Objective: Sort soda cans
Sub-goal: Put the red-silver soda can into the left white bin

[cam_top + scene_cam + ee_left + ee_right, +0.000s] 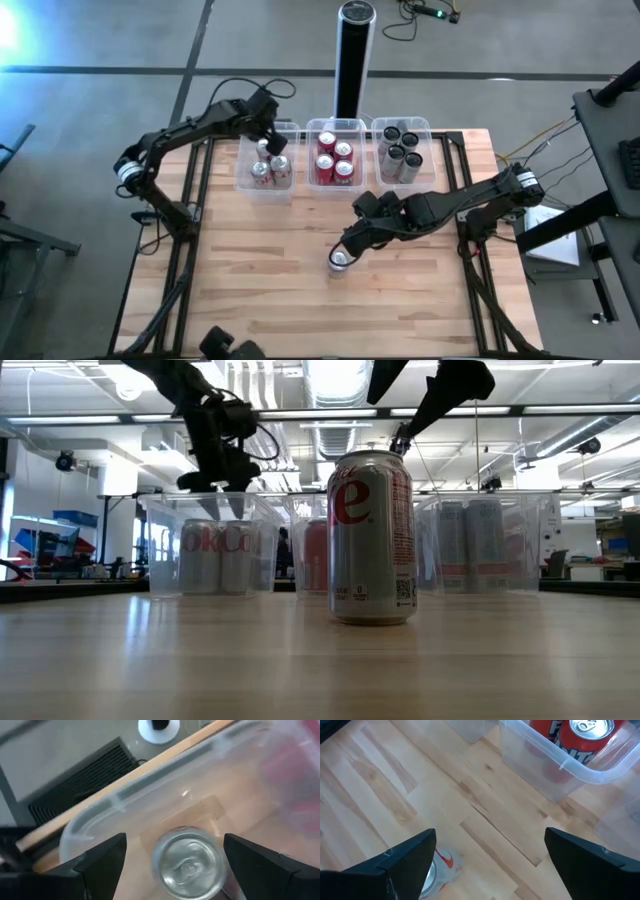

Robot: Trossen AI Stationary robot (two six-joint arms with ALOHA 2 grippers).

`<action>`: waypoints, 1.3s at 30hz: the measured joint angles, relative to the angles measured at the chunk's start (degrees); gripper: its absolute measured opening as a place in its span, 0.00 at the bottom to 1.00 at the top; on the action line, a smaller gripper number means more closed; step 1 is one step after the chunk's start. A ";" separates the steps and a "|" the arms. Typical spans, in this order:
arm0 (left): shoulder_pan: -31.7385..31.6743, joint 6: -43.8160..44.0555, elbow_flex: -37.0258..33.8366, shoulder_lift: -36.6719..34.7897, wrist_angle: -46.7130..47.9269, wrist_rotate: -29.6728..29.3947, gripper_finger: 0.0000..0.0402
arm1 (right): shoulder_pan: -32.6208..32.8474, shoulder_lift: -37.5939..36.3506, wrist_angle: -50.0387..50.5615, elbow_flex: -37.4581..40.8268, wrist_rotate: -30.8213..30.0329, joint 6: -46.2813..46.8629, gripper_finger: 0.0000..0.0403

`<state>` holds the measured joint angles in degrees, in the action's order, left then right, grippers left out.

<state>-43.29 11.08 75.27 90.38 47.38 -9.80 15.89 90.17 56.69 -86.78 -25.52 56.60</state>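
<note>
Three clear bins stand in a row at the table's far side. The left bin [244, 160] holds silver soda cans [272, 170], the middle bin [312, 150] red cans [335, 160], and the right bin [428, 140] gray cans [402, 150]. My left gripper [268, 142] hangs open over the left bin's far end. Below its spread fingers [174, 840] a silver can [189, 866] stands upright on the bin's floor. One silver can [340, 260] [372, 538] stands upright on the table's middle. My right gripper [347, 243] [490, 832] is open just above and beside it.
A tall black-and-silver post [352, 55] stands on the floor behind the middle bin. Bare wooden table [260, 290] stretches from the bins toward the near edge on both sides of the lone can.
</note>
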 joint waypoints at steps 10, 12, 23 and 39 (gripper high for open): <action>-3.04 2.70 -3.47 -1.93 -1.25 1.39 0.79 | 0.75 0.00 -0.06 1.24 0.01 1.47 0.91; -3.04 2.74 -3.88 -2.28 -1.36 1.34 0.79 | 0.73 0.00 -0.07 1.52 0.01 1.50 0.91; -3.48 3.50 -4.71 -3.43 -1.43 0.11 0.79 | 0.75 0.00 -0.21 1.74 0.22 2.38 0.91; 8.62 -10.62 -5.55 -22.84 -7.39 27.31 0.79 | 9.58 -0.04 4.66 2.32 6.09 -2.25 0.91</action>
<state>-34.67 0.46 69.72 67.54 40.00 17.50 25.47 90.13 61.34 -84.46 -19.43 54.35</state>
